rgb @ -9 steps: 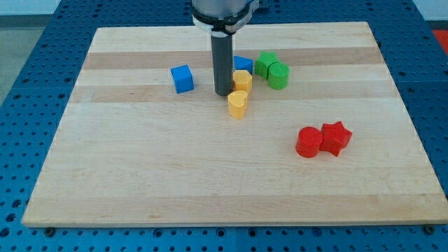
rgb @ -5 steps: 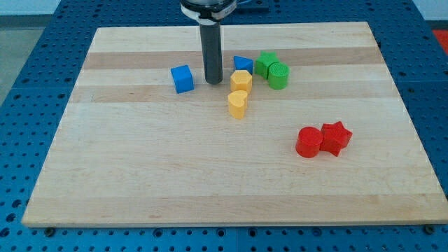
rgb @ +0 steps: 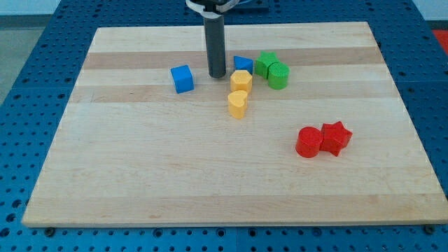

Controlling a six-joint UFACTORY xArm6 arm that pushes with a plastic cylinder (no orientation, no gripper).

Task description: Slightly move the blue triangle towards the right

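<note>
Blue triangle (rgb: 243,63), yellow block (rgb: 241,80) touching

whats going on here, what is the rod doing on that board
The arm's rod is set to nudge the blue triangle rightward. My tip sits just to its left in the view, between it and the blue cube. Two yellow blocks lie just below the triangle, green blocks on its right.
</note>
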